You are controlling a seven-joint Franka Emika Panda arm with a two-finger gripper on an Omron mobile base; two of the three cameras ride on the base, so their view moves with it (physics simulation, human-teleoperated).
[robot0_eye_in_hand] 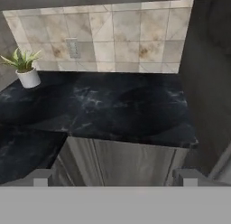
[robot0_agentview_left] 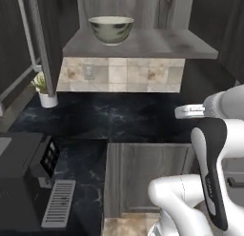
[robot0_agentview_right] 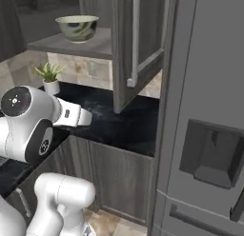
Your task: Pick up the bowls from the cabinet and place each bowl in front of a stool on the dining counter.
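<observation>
A deep cream-green bowl (robot0_agentview_left: 111, 29) (robot0_agentview_right: 77, 27) with dark marks stands upright on the light grey shelf of the open dark cabinet (robot0_agentview_left: 143, 45) (robot0_agentview_right: 143, 35). My gripper (robot0_eye_in_hand: 115, 180) is open and empty, its fingertips (robot0_eye_in_hand: 40, 178) set wide apart. It hangs well below the shelf and to the bowl's right, facing the black worktop (robot0_eye_in_hand: 113, 105) and the tiled wall. The stool and the dining counter are out of view.
A small potted plant (robot0_agentview_left: 45, 90) (robot0_eye_in_hand: 25, 69) sits at the worktop's back left. The cabinet door (robot0_agentview_left: 31, 35) with its long bar handle stands swung open. A dark appliance (robot0_agentview_left: 28, 173) is at the lower left, and a tall grey fridge (robot0_agentview_right: 205, 111) stands at the right.
</observation>
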